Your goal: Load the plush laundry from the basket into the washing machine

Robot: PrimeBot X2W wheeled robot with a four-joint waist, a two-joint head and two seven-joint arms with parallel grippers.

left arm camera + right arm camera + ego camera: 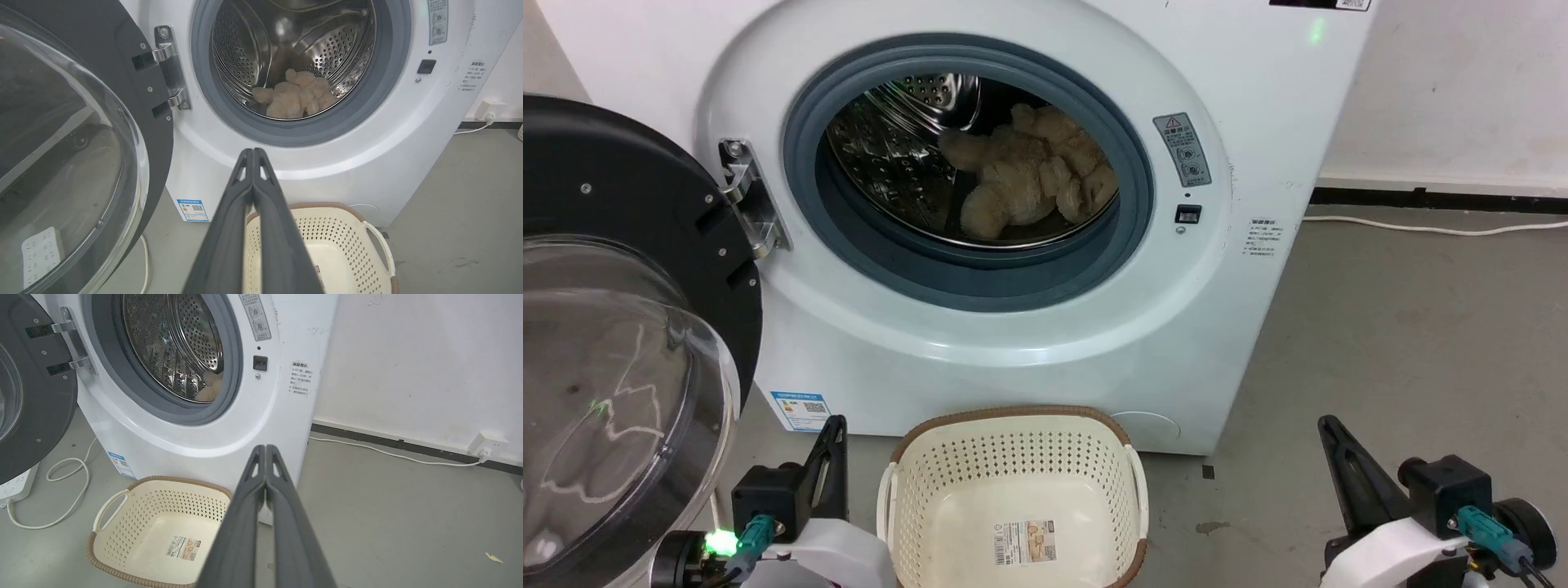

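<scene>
The cream-beige plush laundry (1036, 175) lies inside the steel drum of the white washing machine (980, 343), toward the right of the opening; the left wrist view shows the plush laundry (295, 96) low in the drum. The basket (1013, 457) stands on the floor before the washer with nothing but its label sticker inside; the basket (159, 516) has a brown rim. My left gripper (253, 152) is shut and bare, low left of the basket. My right gripper (265, 448) is shut and bare, off to the basket's right.
The washer's black-rimmed glass door (613, 343) hangs wide open at the left, close to my left arm. A white cable (388, 453) runs along the floor to a wall socket (488, 443). A white power strip (41, 255) lies behind the door glass. Grey floor spreads to the right.
</scene>
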